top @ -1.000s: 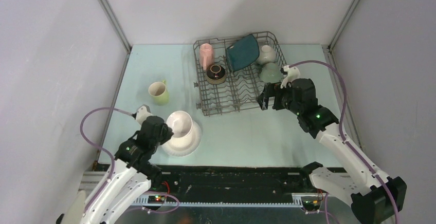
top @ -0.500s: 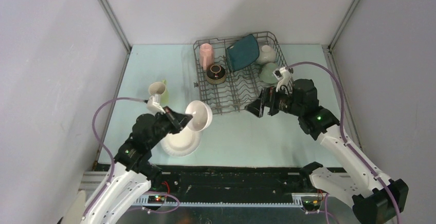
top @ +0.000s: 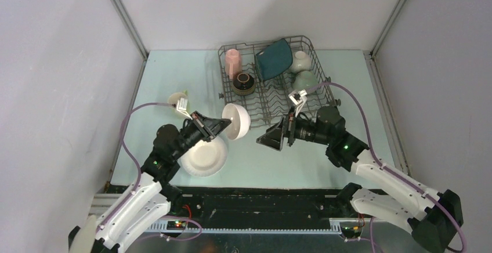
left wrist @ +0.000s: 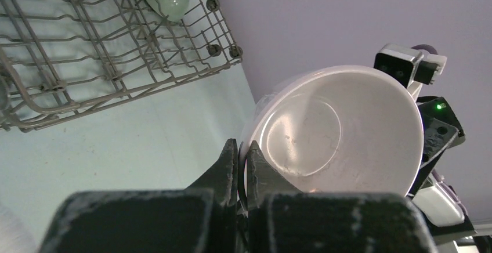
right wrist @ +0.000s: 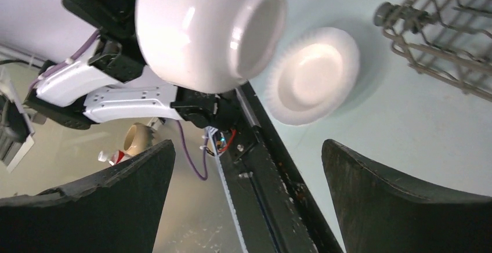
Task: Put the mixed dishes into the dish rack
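**Pink in the air: the pale pink bowl (top: 238, 120) is in the left claw (top: 223, 124)**

The left claw (left wrist: 242, 148) is shut tight on the rim of the pale pink bowl (left wrist: 342, 131). One finger is inside the rim and one is outside. The bowl is up off the desk (top: 168, 73). It is tipped on its side. Its open side faces the left arm and its round foot faces the right arm. From above, it hangs between the round white plate (top: 203, 157) and the near edge of the dish rack (top: 267, 99).

The right claw (top: 270, 138) is open wide and holds nothing. It points at the bowl (right wrist: 197, 26) from the other side. It is near the bowl and does not touch it.

The round white plate (right wrist: 313, 73) lies flat on the desk, close to the left arm. The yellow-green mug (top: 174, 97) sits on the desk to the left of the rack, and the left arm hides part of it.

The dish rack (left wrist: 87, 50) sits at the far side of the desk. The pink mug (top: 233, 61) is in its far left corner. The brown bowl (top: 243, 82) is just in front of that mug. The dark teal plate (top: 272, 58) stands tilted in the middle. The white bowl (top: 299, 60) and the pale green bowl (top: 306, 80) are on the right side, one behind the other.
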`<state>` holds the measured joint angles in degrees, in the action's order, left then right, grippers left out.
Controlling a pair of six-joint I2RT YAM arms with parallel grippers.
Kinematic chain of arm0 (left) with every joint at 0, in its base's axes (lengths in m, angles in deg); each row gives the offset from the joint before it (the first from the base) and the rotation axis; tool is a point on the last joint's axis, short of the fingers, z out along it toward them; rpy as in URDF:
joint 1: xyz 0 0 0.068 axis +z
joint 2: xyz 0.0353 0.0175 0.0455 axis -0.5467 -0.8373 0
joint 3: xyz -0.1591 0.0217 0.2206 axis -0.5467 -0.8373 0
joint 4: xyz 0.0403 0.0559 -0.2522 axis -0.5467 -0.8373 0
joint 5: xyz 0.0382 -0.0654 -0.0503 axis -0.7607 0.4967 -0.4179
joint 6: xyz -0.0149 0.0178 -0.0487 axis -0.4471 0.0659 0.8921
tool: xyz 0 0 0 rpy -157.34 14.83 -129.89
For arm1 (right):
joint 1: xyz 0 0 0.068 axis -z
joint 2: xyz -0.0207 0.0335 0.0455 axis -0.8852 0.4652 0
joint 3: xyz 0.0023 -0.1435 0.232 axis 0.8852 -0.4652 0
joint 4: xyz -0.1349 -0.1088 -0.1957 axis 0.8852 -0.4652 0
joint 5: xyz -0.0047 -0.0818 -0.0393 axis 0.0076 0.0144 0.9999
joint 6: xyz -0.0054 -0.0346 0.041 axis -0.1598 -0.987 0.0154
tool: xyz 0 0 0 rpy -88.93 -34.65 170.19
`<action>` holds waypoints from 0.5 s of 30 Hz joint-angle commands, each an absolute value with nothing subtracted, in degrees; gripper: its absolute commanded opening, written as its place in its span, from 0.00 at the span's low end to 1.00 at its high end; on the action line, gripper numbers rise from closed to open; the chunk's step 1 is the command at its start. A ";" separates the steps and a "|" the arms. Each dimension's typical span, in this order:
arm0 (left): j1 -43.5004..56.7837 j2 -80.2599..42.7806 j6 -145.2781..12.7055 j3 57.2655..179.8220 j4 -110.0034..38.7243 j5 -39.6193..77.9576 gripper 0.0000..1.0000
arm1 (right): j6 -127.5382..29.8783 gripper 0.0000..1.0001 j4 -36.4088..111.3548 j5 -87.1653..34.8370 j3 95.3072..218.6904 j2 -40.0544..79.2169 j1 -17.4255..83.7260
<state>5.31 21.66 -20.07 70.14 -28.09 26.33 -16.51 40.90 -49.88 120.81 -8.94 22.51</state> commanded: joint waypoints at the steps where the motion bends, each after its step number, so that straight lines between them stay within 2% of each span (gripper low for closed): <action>1: 4.26 20.96 -17.83 71.87 -22.86 27.36 0.00 | -13.74 1.00 54.89 -45.18 121.00 -6.90 17.57; 6: 2.85 20.33 -18.08 72.27 -24.11 25.53 0.00 | -14.16 1.00 61.50 -39.35 121.09 -4.77 13.94; 11: 2.01 19.71 -18.82 72.81 -25.24 24.58 0.00 | -13.95 1.00 59.70 -36.04 123.70 -1.24 12.14; 15: 1.01 19.08 -19.90 73.11 -26.01 23.05 0.00 | -12.34 0.92 60.69 -33.74 123.99 0.02 11.20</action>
